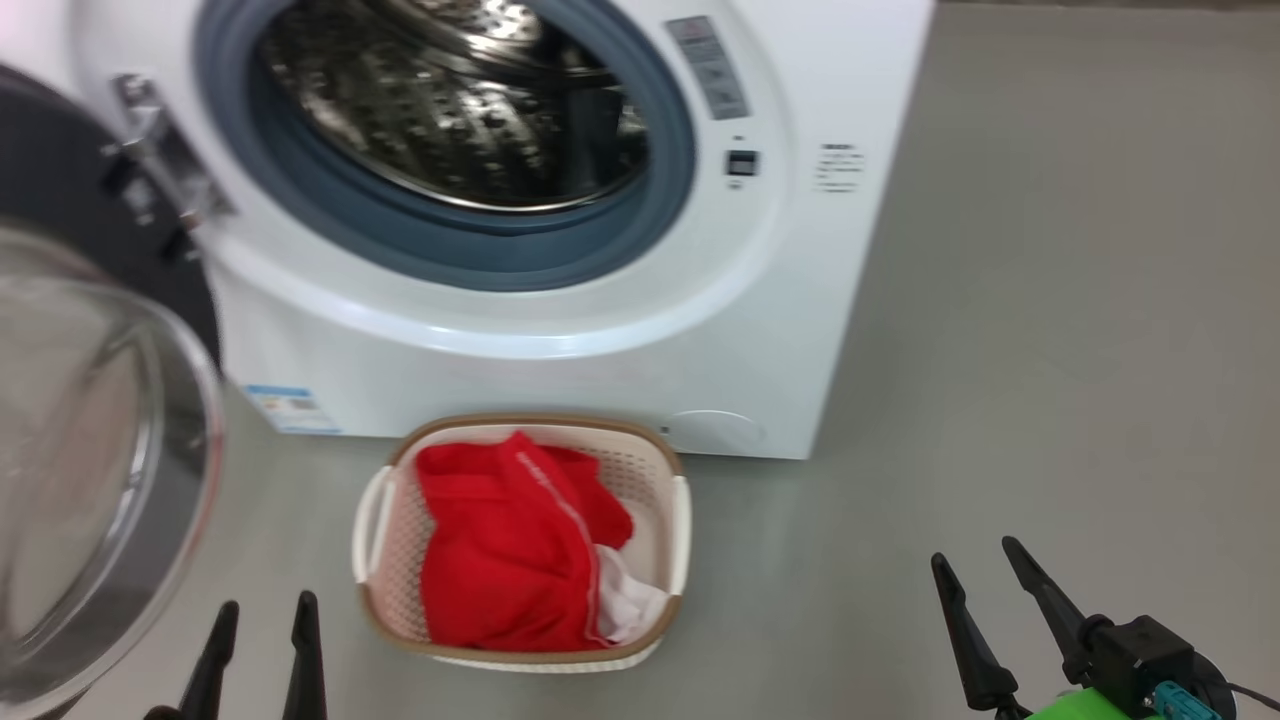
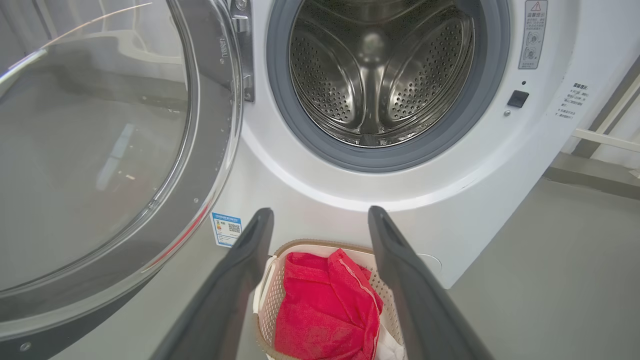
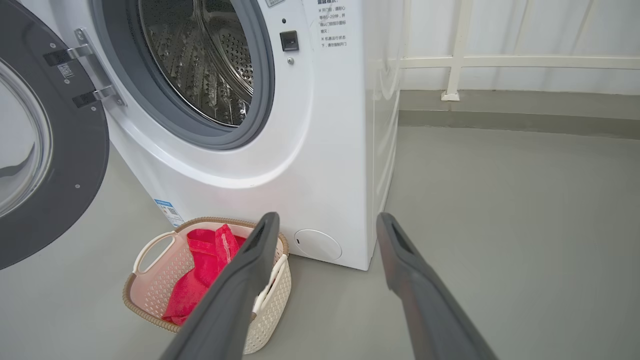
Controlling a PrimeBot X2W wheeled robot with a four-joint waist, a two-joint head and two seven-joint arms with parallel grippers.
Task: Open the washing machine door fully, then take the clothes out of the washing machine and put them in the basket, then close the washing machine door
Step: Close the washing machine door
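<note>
Dark fingers, left end effector (image 1: 265,602): low left in head view, jaws spread wide, nothing between them, tips point toward the machine front.
Right end effector (image 1: 974,550): low right in head view, jaws just as wide, holding nothing, well apart from the basket, green and black mount behind it.
Floor (image 1: 1050,350): grey, smooth, carries the basket and the machine.
Basket (image 1: 395,560): cream perforated plastic, brown rim, white side handles, upright on the floor, just in front of the machine's lower front, between the two end effectors and further out.
Clothes (image 1: 500,550): red with a white part at the right, bunched inside the basket, heaped up to about rim level.
Washing machine door (image 1: 100,450): swung open to the left, clear bulging glass toward the camera, dark grey inner ring, hung on a metal hinge (image 1: 160,160) at the left of the opening.
Washing machine (image 1: 560,380): white front loader, right behind the basket.
Blue label (image 1: 290,408): lower left front corner.
Round cover (image 1: 715,430): lower right front.
Gasket (image 1: 470,250): grey rubber ring round the opening.
Drum (image 1: 450,100): shiny perforated steel, ribs visible.
Rail (image 3: 500,61): cream, along the wall behind the machine, right wrist view.
</note>
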